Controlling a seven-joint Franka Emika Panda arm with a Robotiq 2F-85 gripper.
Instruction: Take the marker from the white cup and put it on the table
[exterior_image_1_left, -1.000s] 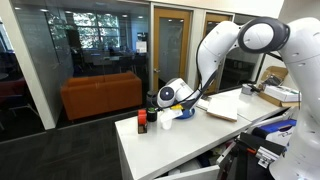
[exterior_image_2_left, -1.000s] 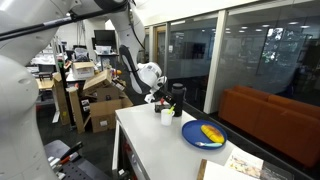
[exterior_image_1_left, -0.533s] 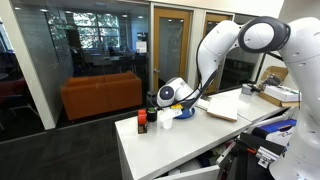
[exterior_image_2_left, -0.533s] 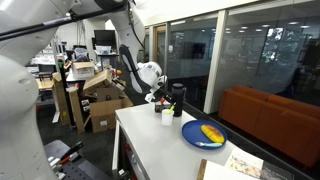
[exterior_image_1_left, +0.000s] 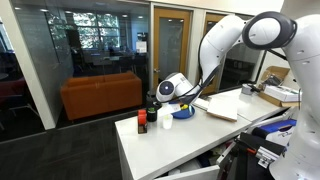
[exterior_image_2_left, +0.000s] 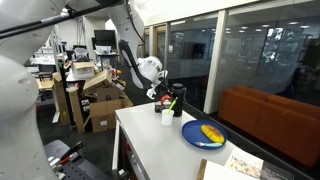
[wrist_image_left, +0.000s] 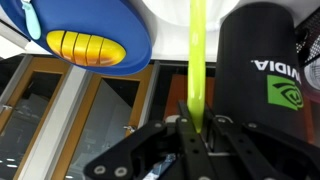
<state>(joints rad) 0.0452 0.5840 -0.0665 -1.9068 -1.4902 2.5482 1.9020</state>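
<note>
One marker (wrist_image_left: 198, 60) between the jaws

The table (exterior_image_1_left: 175, 150) with the white top is carrying several things near one end. The white cup (exterior_image_1_left: 166, 123) is standing upright on it, just beside a dark bottle (exterior_image_1_left: 152, 110) and a small red-orange container (exterior_image_1_left: 142, 123). A blue plate (exterior_image_2_left: 204, 134) with yellow contents is resting near the cup, and some papers (exterior_image_1_left: 222, 107) are lying further along.

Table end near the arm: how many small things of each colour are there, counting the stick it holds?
White: 1, the white cup
Blue: 1, the plate
Black: 1, the bottle
Red-orange: 1, the container
Yellow-green: 1, the marker, held in the tool
Yellow: 1, the food on the plate
Teal: 1, the utensil on the plate
Total: 7
</note>
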